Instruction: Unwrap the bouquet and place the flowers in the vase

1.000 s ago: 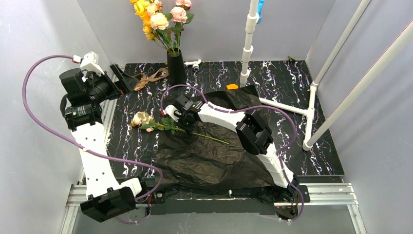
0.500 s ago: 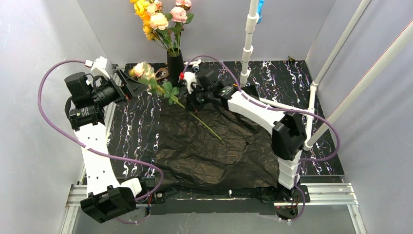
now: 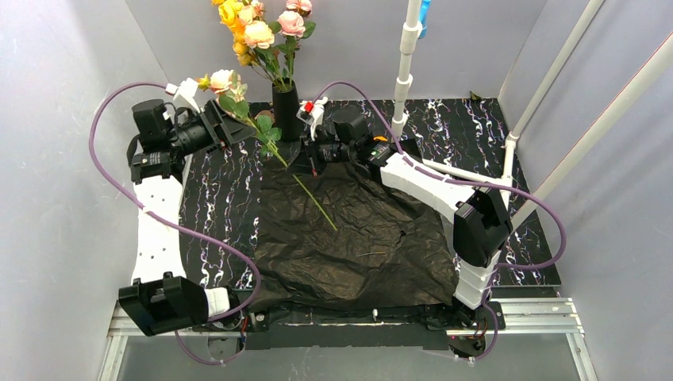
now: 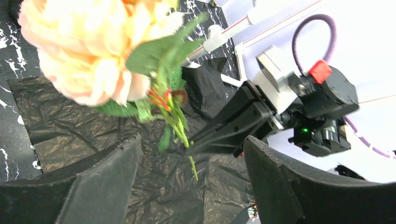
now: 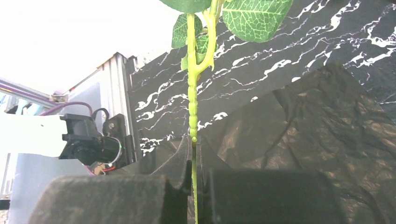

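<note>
The flowers (image 3: 262, 32) are mostly in place, I judge: a bunch of pink and yellow roses stands in the black vase (image 3: 286, 111) at the back of the tabletop (image 3: 214, 214), and one loose rose (image 3: 221, 82) hangs in the air just left of it, tilted, bloom up and to the left.

Farthest left, my left end effector (image 4: 189, 147) has its fingers apart. The stem just under the bloom runs down through the gap, and I see neither pad touching it. To do this well I should close on bare stem below the bloom. Petals and leaves would crush or slip.

In the middle, the vase mouth is already crowded with stems, so the foot of this stem needs a free spot at the rim. That calls for the rose to stand nearly upright first and then go straight down.

Further right, my right end effector (image 5: 194, 144) is clamped on the stem below the leaves, pinching it thin between the fingers. I should let go only once the left grip is firm. From there the stem slants down over the spread black wrapping paper (image 3: 357, 238). Whether its tip touches the paper I cannot tell, so I lift before swinging, lest it drag the sheet. The white pipe post (image 3: 405, 75) stands just behind my right arm, so I leave it room.
</note>
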Motion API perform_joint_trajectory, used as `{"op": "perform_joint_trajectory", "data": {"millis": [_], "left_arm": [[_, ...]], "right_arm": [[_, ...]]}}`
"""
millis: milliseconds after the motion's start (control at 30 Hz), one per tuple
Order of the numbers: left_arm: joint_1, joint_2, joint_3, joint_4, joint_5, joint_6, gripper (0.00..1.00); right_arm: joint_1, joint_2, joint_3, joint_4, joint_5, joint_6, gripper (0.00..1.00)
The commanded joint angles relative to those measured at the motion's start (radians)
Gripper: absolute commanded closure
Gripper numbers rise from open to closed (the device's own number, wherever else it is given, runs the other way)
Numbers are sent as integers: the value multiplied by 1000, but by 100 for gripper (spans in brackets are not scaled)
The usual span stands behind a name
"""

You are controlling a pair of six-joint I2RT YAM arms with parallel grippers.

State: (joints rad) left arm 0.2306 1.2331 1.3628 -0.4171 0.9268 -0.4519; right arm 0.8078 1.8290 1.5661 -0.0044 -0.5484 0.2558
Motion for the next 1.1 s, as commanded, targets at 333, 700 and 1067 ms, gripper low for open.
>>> {"op": "perform_joint_trajectory", "data": {"millis": [333,700,1067], "left_arm": [[-106,104,149,43,-145,-52,74],[-112,144,184,163,-108,-122,100],[-124,188,369,287,-157,-5,100]], "right_arm": [[1,-96,-29,134,-85,54,99],[0,-139,-32,64,-63,-6,67],[-86,-215,-75,-38,9,-26,2]]}}
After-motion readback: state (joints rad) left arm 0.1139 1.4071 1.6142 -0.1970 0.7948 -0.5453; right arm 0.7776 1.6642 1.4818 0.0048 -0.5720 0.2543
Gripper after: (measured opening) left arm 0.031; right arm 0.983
